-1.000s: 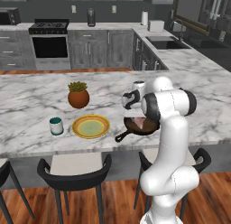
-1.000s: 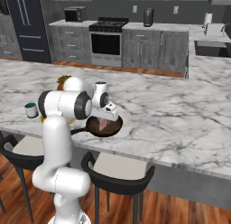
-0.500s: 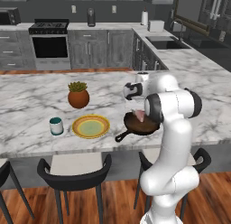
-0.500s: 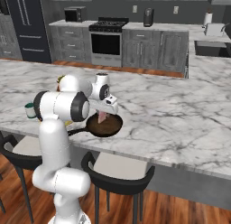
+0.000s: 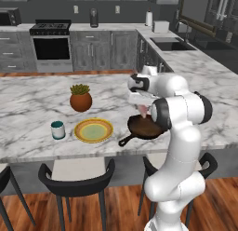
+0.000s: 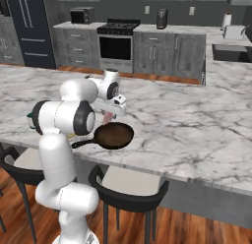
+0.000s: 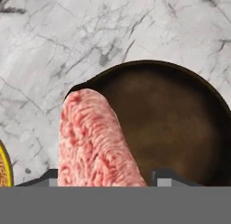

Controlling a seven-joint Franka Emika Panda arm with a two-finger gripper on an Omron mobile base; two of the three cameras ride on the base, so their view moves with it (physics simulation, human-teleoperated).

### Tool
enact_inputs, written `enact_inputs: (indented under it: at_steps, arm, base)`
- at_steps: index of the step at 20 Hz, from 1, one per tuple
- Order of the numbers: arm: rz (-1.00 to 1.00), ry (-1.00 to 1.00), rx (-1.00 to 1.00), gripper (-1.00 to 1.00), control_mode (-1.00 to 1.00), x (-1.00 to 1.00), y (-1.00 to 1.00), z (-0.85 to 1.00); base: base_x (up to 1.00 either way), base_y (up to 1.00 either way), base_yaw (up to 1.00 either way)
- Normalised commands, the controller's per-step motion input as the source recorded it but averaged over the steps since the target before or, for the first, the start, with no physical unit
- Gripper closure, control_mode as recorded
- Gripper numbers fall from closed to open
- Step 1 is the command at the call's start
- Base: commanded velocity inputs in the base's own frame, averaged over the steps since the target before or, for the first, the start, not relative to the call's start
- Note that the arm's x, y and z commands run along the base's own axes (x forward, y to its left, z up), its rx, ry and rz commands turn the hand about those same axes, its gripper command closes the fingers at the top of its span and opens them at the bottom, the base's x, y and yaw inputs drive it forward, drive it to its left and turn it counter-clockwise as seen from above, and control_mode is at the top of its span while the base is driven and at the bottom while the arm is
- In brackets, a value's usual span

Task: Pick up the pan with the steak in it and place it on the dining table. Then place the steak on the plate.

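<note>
Hand view: pinkish steak [image 7: 92,139] hanging lifted above the empty dark pan [image 7: 176,123], clenched between the gripper [image 7: 106,179] fingertips. Left base view: pan [image 5: 144,127] resting near the dining table [image 5: 32,95] front edge, handle toward that edge; yellow-rimmed plate [image 5: 93,130] just beside it, then teal mug [image 5: 58,130] and potted plant [image 5: 81,97].

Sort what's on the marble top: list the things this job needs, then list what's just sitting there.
Needed:
- pan, on the dining table
- steak, lifted above the pan in the gripper
- plate, left of the pan

Just sitting there:
- potted plant, behind the plate
- mug, left of the plate
</note>
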Motion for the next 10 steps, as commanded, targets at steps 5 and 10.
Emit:
enact_inputs:
  at_steps: [5, 10]
  arm:
    - [0.04, 0.0, 0.01, 1.0, -1.0, -0.38, 0.5, 0.19]
    - [0.06, 0.0, 0.0, 1.0, -1.0, -0.53, 0.5, 0.12]
  base:
    - [0.0, 0.0, 0.0]
    - [0.0, 0.0, 0.0]
